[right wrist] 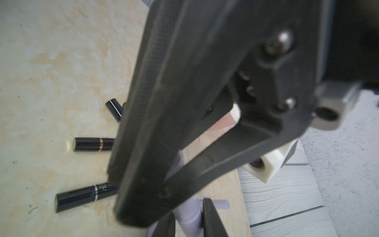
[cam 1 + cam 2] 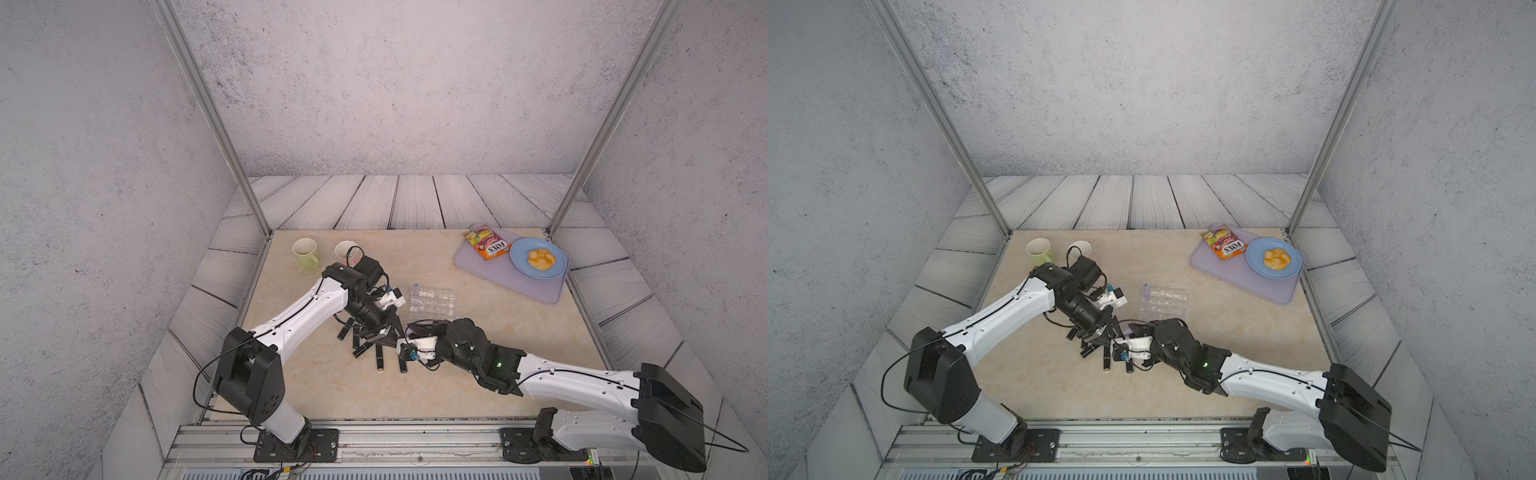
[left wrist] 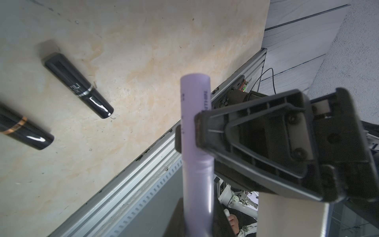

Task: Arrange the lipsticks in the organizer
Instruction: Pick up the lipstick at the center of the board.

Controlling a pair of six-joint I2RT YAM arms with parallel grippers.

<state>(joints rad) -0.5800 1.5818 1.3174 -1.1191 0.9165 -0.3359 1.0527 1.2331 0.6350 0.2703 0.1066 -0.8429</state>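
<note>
A pale lilac lipstick [image 3: 195, 115] hangs above the table with both grippers shut on it. My left gripper [image 3: 198, 217] holds one end, and my right gripper [image 1: 189, 219] pinches the tube further along. In both top views the two grippers meet just in front of the clear organizer [image 2: 434, 301] [image 2: 1165, 301]. Another lilac lipstick [image 2: 416, 289] stands upright in the organizer's corner cell. Several black lipsticks [image 2: 379, 357] [image 3: 79, 85] [image 1: 92, 144] lie scattered on the table below the grippers, partly hidden by the left arm.
A green mug [image 2: 304, 253] and a pale mug [image 2: 345, 251] stand at the back left, close behind the left arm. At the back right a lilac tray [image 2: 540, 286] carries a blue plate [image 2: 557, 266] with bread and a snack packet [image 2: 487, 242].
</note>
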